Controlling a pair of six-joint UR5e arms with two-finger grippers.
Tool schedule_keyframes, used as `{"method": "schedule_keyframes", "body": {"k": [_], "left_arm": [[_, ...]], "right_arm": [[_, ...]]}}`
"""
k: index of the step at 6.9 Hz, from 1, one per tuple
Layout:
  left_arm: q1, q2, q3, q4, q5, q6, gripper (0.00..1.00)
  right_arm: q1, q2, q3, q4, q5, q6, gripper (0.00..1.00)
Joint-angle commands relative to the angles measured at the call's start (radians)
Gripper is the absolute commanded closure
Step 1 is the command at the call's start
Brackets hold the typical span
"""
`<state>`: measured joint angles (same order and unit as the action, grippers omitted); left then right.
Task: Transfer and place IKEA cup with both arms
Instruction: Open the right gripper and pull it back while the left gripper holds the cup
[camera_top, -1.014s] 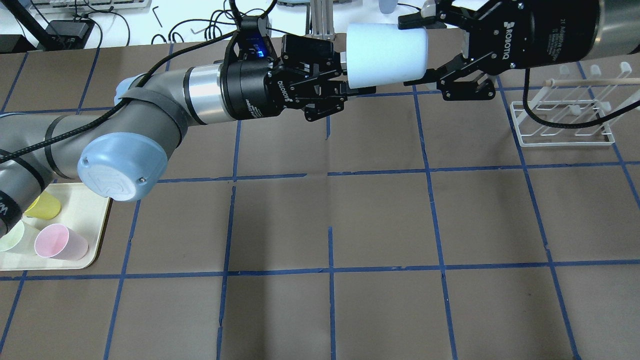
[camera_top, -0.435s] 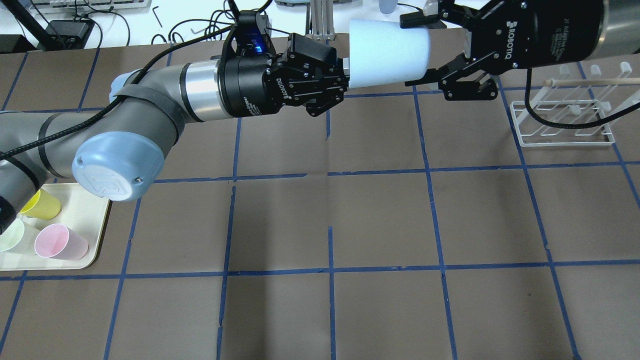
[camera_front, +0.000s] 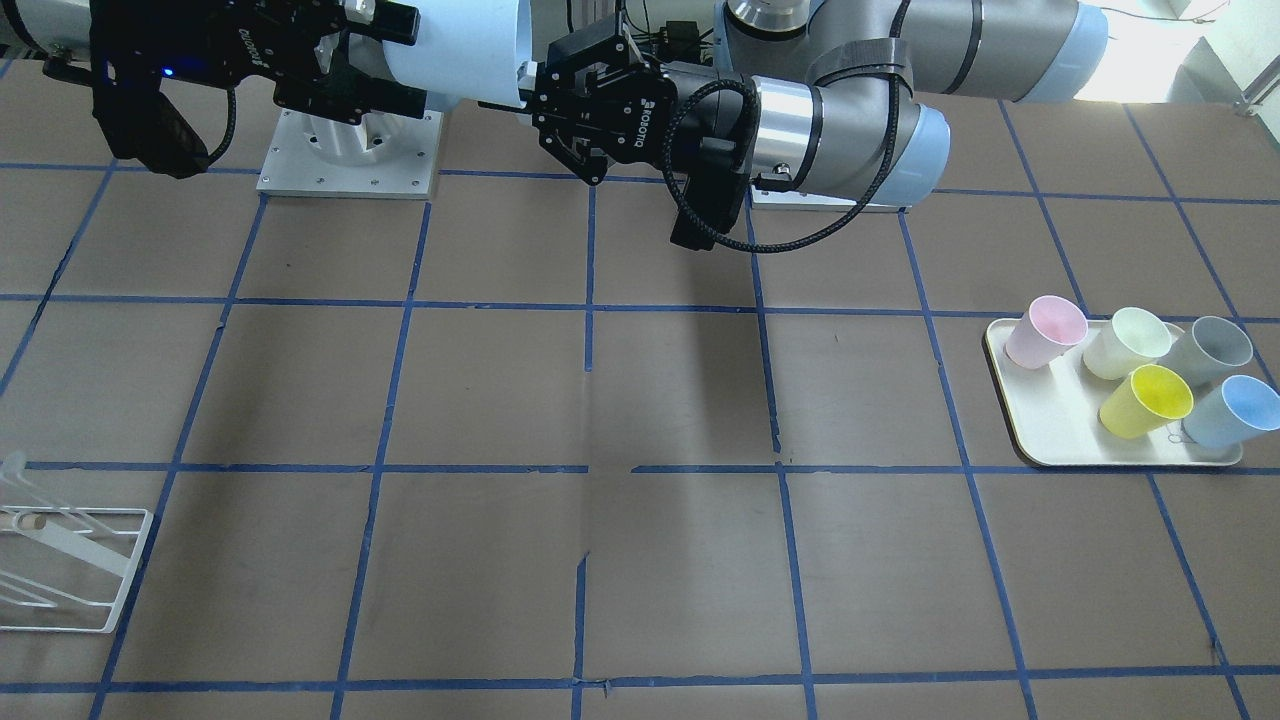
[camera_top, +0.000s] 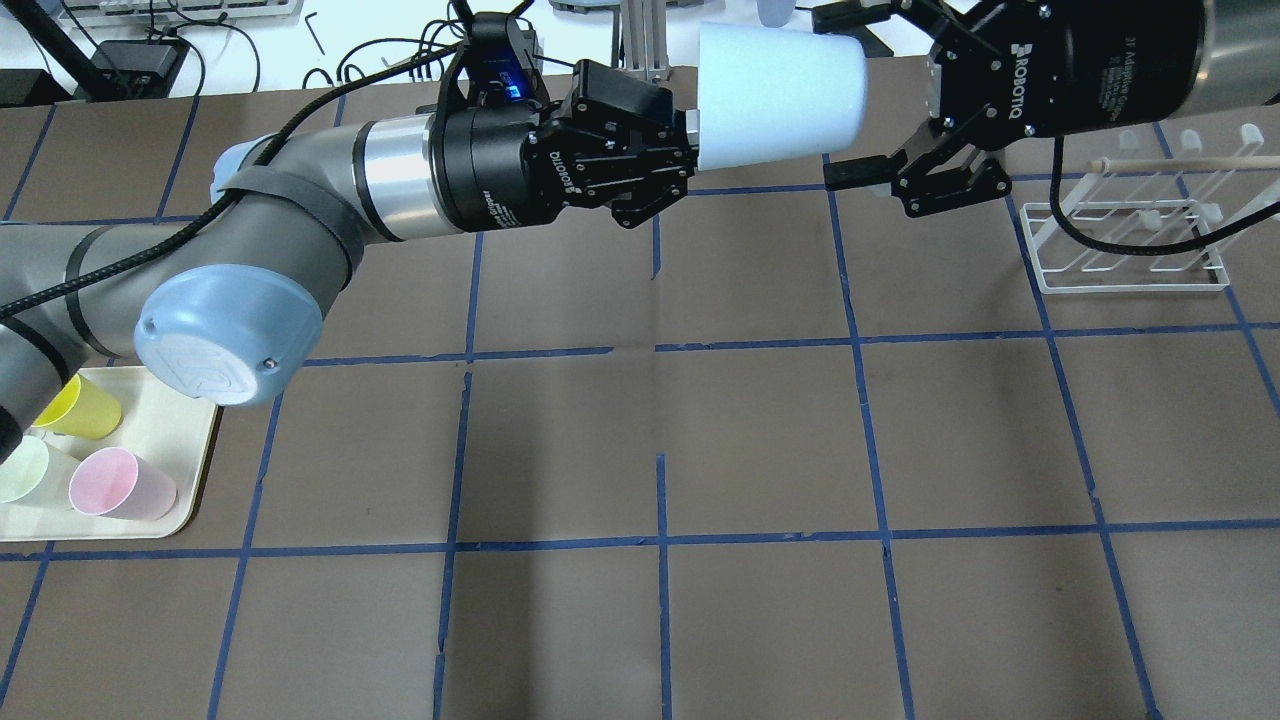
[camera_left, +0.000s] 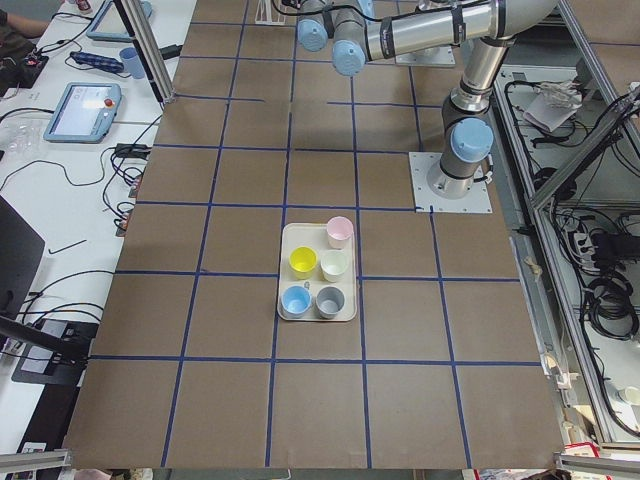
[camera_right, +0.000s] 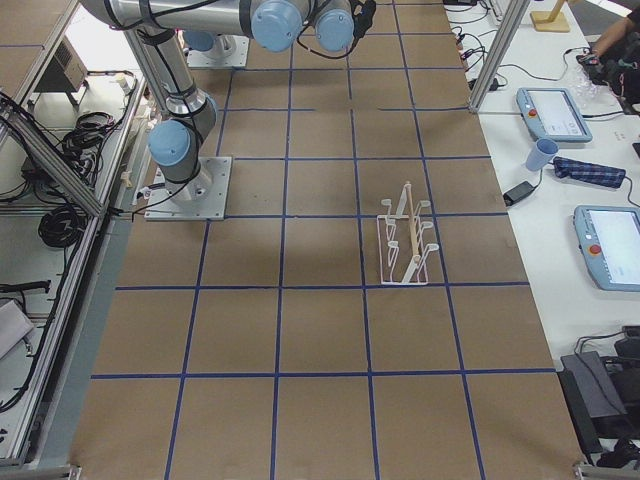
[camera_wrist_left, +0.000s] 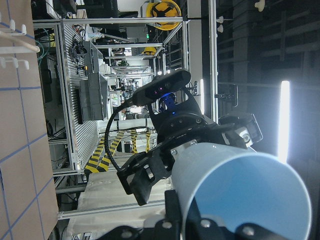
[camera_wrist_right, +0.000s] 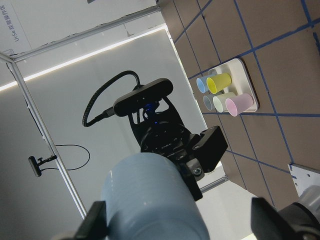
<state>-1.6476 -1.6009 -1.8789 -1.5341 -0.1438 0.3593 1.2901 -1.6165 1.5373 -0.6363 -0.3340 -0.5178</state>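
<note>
In the overhead view, the tray (camera_top: 170, 450) is cut off by the left edge and overlapped by the left arm (camera_top: 230, 250), so only three of its cups are shown, the yellow cup (camera_top: 88, 418) in part. The rack (camera_front: 70, 550) is cropped by the front-facing view's left edge. The IKEA cup (camera_top: 775, 95) cannot be made out in either side view

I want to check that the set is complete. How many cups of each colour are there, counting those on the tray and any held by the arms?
Blue: 2, the held cup and the other blue cup
Pink cup: 1
Yellow cup: 1
Pale green cup: 1
Grey cup: 1
Total: 6
</note>
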Motion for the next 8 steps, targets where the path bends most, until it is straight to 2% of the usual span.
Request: {"method": "schedule_keyframes", "body": {"k": [1,2,3,4,5,6,7,8], "left_arm": [[0.0,0.013,0.001,0.0,0.007,0.003,1.0],[0.008,0.021,-0.002,-0.001,0.025,0.001,1.0],[0.014,0.028,-0.003,-0.003,0.099,0.0,1.0],[0.017,0.035,-0.006,-0.003,0.114,0.0,1.0],[0.034,0.041,-0.005,-0.003,0.191,-0.002,1.0],[0.084,0.051,-0.003,-0.003,0.325,-0.008,1.0],[0.115,0.067,-0.003,0.0,0.465,-0.008,1.0],[0.168,0.079,0.001,0.0,0.654,-0.008,1.0]], "right_arm": [[-0.005,0.007,-0.017,-0.006,0.001,0.013,0.0],[-0.021,0.016,-0.049,-0.014,-0.002,0.06,0.0],[-0.047,0.05,-0.089,-0.034,-0.049,0.064,0.0],[-0.058,0.084,-0.129,-0.09,-0.154,0.082,0.0],[-0.058,0.086,-0.14,-0.155,-0.236,0.116,0.0],[-0.058,0.083,-0.14,-0.252,-0.379,0.174,0.0],[-0.055,0.079,-0.135,-0.39,-0.575,0.287,0.0],[-0.051,0.078,-0.134,-0.432,-0.653,0.348,0.0]]}}
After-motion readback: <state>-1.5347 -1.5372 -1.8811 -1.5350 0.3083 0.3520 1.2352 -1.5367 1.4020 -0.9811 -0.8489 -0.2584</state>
